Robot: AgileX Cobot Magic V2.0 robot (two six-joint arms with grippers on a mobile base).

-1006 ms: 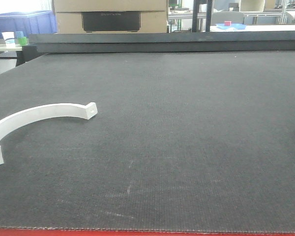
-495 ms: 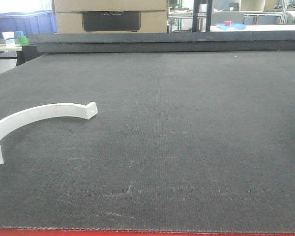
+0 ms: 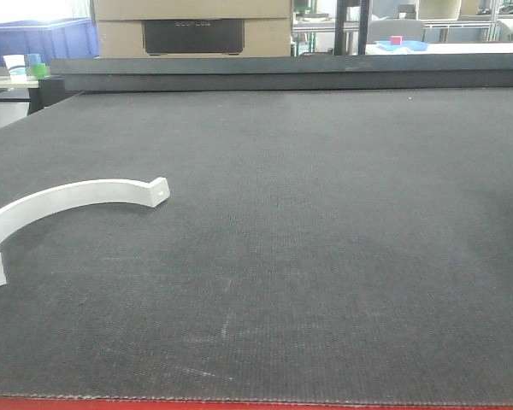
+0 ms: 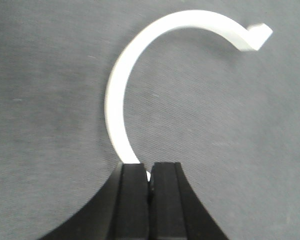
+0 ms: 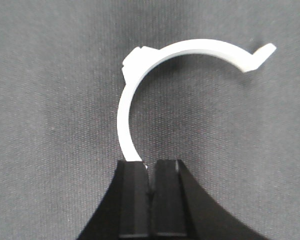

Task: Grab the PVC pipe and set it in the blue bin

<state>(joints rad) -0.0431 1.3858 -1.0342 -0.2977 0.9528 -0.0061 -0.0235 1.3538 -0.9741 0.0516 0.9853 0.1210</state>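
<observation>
A white PVC pipe (image 3: 64, 198), a flat half-ring with a holed tab at each end, lies flat on the dark mat at the front view's left edge. No gripper shows in that view. In the left wrist view the PVC pipe (image 4: 115, 95) curves up from behind my left gripper (image 4: 150, 172), whose black fingers are shut together and hide its near end. The right wrist view shows a similar white arc (image 5: 127, 107) with a small lug on its outer edge. It runs behind the shut fingers of my right gripper (image 5: 149, 170). A blue bin (image 3: 43, 38) stands far back left, beyond the table.
The dark textured mat (image 3: 308, 239) covers the table, with a red edge along the front. A cardboard-coloured box with a dark panel (image 3: 192, 34) stands behind the table's far rim. A light blue tray (image 3: 402, 44) sits far back right.
</observation>
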